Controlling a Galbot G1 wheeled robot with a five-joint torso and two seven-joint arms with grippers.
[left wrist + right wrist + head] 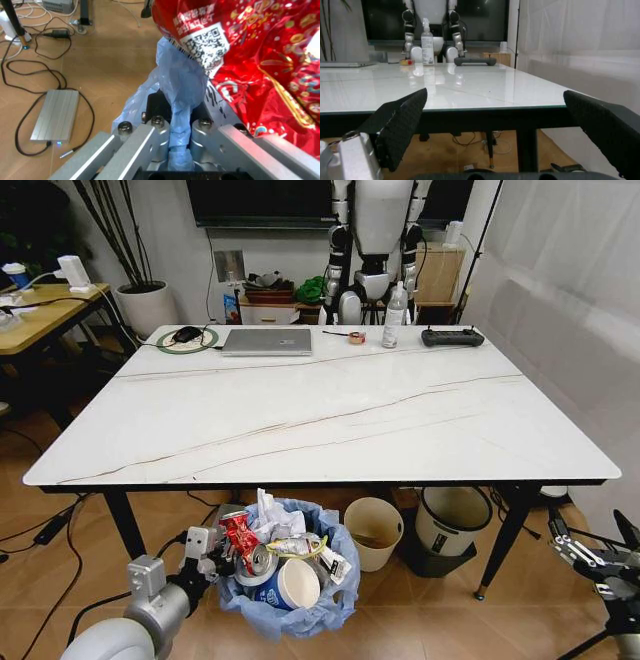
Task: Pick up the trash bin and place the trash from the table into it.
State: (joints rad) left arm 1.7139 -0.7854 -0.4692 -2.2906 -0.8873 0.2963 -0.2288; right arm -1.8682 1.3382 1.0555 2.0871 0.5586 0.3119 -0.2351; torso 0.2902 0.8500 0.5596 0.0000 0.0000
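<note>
The trash bin (290, 575), lined with a crinkled light-blue bag, is just in front of the table's (330, 420) near edge, low down. Trash fills it: a red wrapper (238, 538), white tissue (272, 515), a crushed can (262, 560) and a paper cup (297, 585). My left gripper (205, 555) is at the bin's left side, shut on the bag at the rim. In the left wrist view the fingers (150, 135) pinch the blue bag (182, 93), with the red wrapper (260, 63) beside them. My right gripper (592, 552) hangs open at the lower right, below the table's corner, its pads (400, 120) wide apart.
On the table's far side lie a laptop (267, 341), a mouse on a round pad (187, 336), a tape roll (356, 337), a bottle (395, 315) and a black remote (452, 337). Under the table stand a cream bin (372, 530) and a black-rimmed white bucket (452, 520). A wooden desk (40, 315) is at left.
</note>
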